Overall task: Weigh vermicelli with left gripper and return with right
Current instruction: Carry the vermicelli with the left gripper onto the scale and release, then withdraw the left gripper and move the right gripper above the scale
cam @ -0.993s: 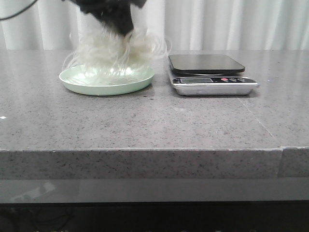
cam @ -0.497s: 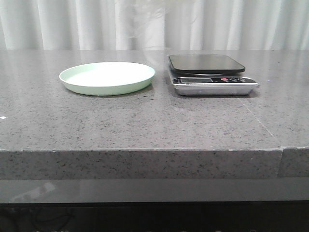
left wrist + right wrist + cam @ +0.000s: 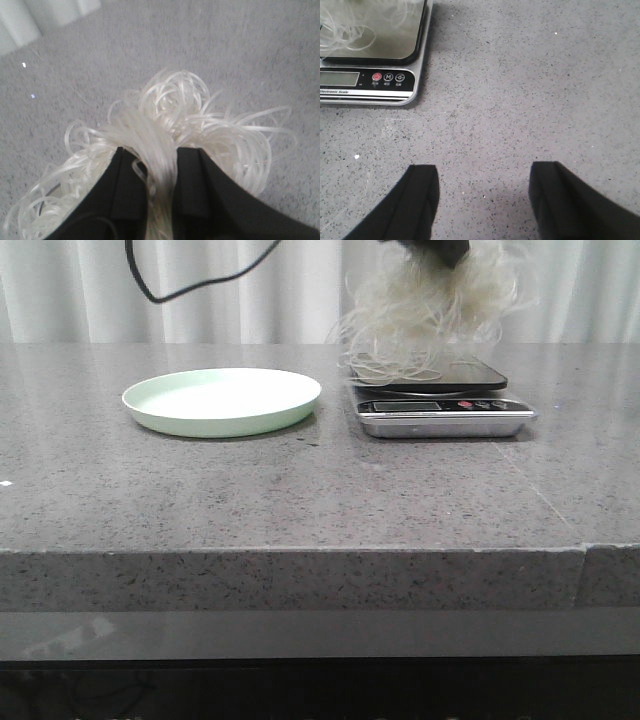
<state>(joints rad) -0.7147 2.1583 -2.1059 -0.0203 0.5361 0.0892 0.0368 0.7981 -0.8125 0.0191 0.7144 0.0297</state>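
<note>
The vermicelli (image 3: 425,315) is a fluffy whitish tangle hanging over the black scale platform (image 3: 470,370), with its lowest loops touching it. My left gripper (image 3: 440,248) is shut on the top of the tangle, mostly cut off by the top of the front view. In the left wrist view its black fingers (image 3: 125,190) pinch the strands (image 3: 200,120). The pale green plate (image 3: 222,400) is bare. My right gripper (image 3: 482,172) is open and empty over bare table, near the scale (image 3: 370,80); some strands (image 3: 350,30) show on the platform.
The scale's silver front (image 3: 445,412) carries a display and buttons. A black cable (image 3: 190,280) hangs at the back left. White curtains stand behind the grey speckled table (image 3: 300,490). The table's front edge is near the camera.
The left gripper lifted the vermicelli off the plate, passed out of view, and now holds it over the scale to the right. The plate is left bare.
</note>
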